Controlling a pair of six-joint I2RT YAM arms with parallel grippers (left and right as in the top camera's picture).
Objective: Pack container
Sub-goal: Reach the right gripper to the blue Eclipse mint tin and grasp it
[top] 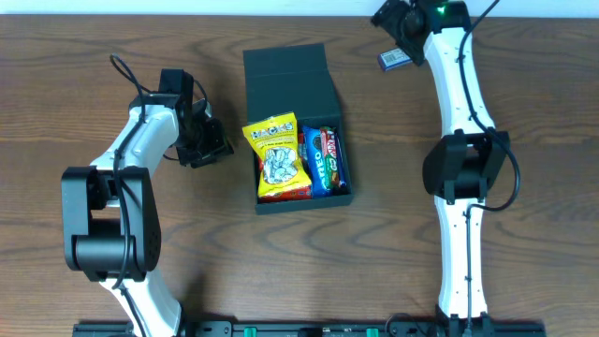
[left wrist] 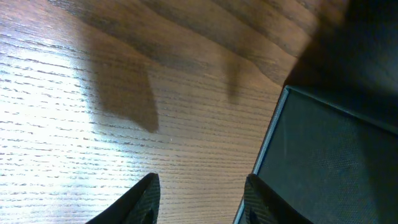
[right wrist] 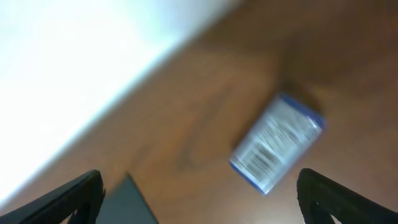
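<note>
Blue packet point(right wrist: 277, 144) lay under the wide-spread right gripper point(right wrist: 199, 186); a skewed closing could have knocked it off the table point(top: 94, 37). Meanwhile the left gripper point(left wrist: 199, 190) stood half spread, empty.

Wood-grain tabletop point(top: 94, 56); a small blue-and-white packet point(right wrist: 277, 144) lies on it, just ahead of the right end effector point(right wrist: 199, 186).
</note>
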